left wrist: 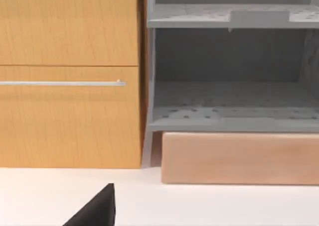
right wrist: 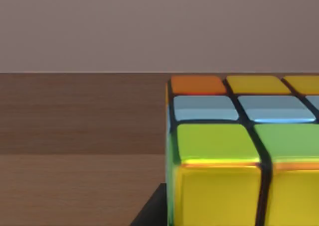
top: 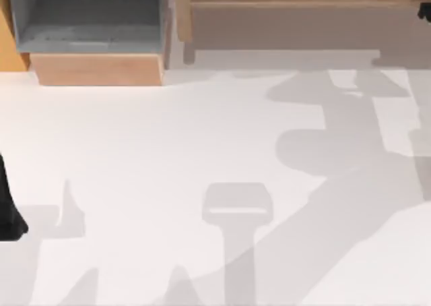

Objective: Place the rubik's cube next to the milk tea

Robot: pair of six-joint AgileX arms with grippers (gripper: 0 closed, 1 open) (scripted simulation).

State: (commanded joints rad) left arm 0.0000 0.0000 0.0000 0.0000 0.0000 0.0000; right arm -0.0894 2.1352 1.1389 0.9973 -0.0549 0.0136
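Rubik's cube (right wrist: 239, 151) sat close up in the right wrist view, above a brown wooden surface (right wrist: 79, 136); whether the jaws held it I could not tell. Left arm (top: 8, 211) waited at the white table's (top: 168, 151) left edge.

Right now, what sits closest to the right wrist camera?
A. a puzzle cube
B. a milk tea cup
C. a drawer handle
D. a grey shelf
A: the puzzle cube, with orange, yellow, pale blue and green tiles, sits right in front of the right wrist camera, over a brown wooden surface.
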